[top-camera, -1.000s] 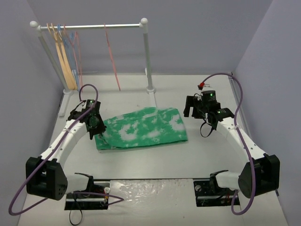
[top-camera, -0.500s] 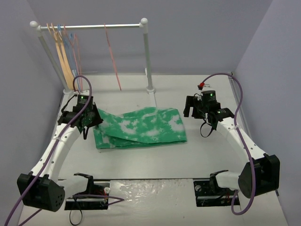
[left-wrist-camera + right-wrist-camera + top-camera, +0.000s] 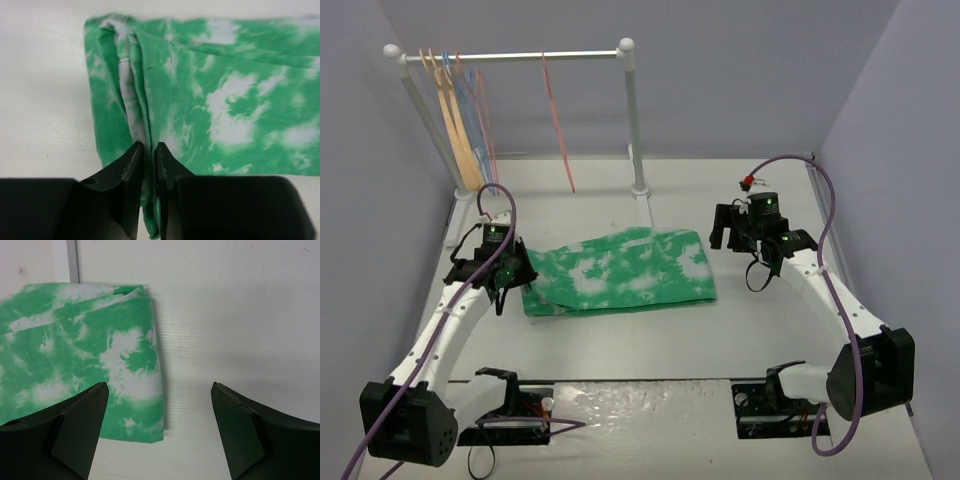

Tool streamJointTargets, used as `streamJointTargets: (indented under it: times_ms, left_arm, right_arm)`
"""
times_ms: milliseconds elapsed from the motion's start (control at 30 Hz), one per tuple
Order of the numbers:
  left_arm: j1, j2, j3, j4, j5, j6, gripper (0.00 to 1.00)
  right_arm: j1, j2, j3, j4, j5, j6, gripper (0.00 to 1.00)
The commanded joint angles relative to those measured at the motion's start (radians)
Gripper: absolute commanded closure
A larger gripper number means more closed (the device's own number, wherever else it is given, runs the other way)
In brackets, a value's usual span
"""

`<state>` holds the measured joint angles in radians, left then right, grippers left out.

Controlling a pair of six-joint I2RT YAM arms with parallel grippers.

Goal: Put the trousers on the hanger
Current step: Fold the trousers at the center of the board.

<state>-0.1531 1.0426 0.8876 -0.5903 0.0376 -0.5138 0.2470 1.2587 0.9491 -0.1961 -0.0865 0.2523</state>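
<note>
Trousers (image 3: 620, 272), folded, green blotched white; left claw (image 3: 149, 147) pinches their edge, right claw (image 3: 157, 390) gapes.

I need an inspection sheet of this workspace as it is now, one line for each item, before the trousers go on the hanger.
Surface: white table, flat.
Job's things: trousers folded flat mid-table; hanger hanging alone on the rail, apart from the others.
Clutter: tan wooden hangers and light blue hangers bunched at the rail's left end.
Grippers: left gripper, jaws shut on a fold at the trousers' left end; right gripper, jaws wide open, empty, beside their right end.
Cables: purple cables looped along both arms.
Surroundings: grey walls on three sides; white rack at the back.
</note>
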Motion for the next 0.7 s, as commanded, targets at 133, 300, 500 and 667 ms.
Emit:
streamJointTargets:
  times_ms: [133, 300, 500, 667]
  left_arm:
    - [0.052, 0.067, -0.062, 0.054, -0.023, -0.063, 1.0]
    - [0.05, 0.068, -0.046, 0.058, -0.016, -0.057, 1.0]
    - [0.054, 0.084, -0.047, 0.047, -0.028, -0.054, 1.0]
    - [0.063, 0.105, -0.036, -0.02, -0.087, -0.063, 0.91]
  right_arm:
    - [0.003, 0.043, -0.028, 0.068, -0.06, -0.01, 0.19]
    - [0.03, 0.137, -0.023, 0.098, -0.083, -0.031, 0.19]
    - [0.038, 0.264, -0.021, 0.167, -0.09, -0.028, 0.2]
    - [0.035, 0.364, -0.01, 0.216, -0.084, -0.025, 0.2]
